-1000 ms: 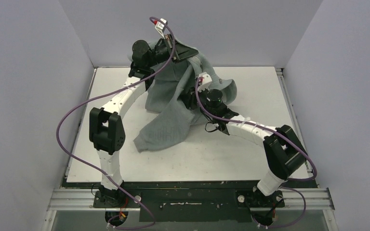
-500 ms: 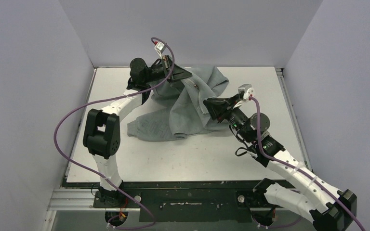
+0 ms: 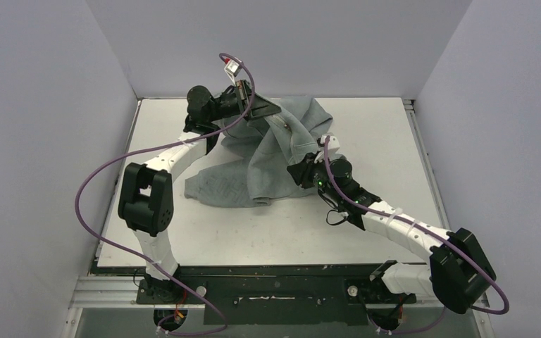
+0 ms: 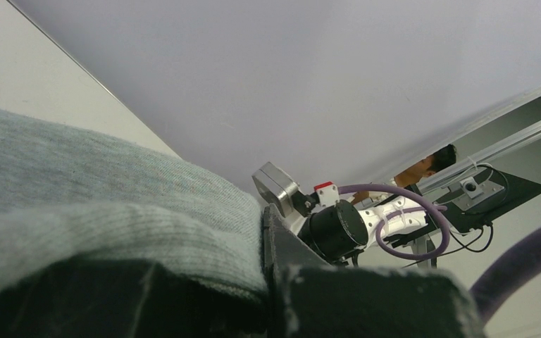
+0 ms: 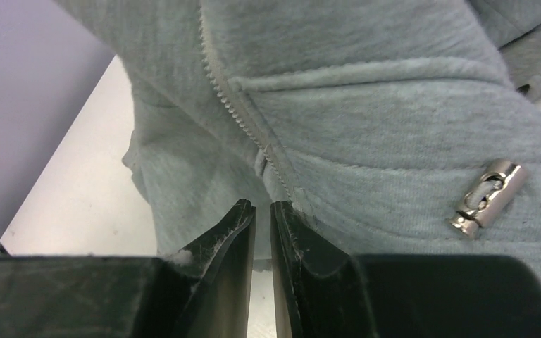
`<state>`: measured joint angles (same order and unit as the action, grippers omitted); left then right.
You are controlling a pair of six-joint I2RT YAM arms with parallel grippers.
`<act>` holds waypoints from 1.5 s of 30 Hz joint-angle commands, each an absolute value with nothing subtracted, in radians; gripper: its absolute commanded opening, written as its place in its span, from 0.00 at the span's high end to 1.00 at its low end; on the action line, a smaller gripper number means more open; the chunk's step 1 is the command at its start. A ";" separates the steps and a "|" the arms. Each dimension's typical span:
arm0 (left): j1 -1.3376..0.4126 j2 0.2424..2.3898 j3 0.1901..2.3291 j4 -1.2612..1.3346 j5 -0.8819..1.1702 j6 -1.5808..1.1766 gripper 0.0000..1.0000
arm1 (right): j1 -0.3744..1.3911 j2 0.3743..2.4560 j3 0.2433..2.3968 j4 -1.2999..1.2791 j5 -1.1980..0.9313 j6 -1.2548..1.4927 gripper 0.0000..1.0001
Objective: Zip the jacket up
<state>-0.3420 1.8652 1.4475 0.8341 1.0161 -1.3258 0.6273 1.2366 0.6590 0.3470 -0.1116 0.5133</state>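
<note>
The jaws of the right gripper (image 5: 262, 211) stand a narrow slit apart with nothing visible between them, their tips just beside the lower run of the pale zipper (image 5: 229, 98). The left gripper (image 3: 259, 108) is closed on a fold of the jacket (image 3: 268, 151) and holds it raised near the far edge of the table (image 3: 394, 127). From there the grey fabric hangs and bunches down toward the middle of the table, one part trailing left. The step in hand looks like finding and taking hold of the zipper, with the left arm keeping the front panel hung up so that the teeth face the right wrist. A small pale tab (image 5: 259, 163) sits against the teeth just beyond the tips; whether it is the pull I cannot tell. A metal drawstring end (image 5: 488, 197) lies well off to the side on the fabric. The next move probably calls for a short advance onto that tab or the zipper edge, then a firm pinch on it alone, not on loose cloth.
</note>
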 commanded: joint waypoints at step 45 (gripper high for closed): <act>-0.370 1.743 1.427 0.977 1.070 -1.377 1.00 | 0.412 1.464 0.915 0.670 -0.570 0.550 0.59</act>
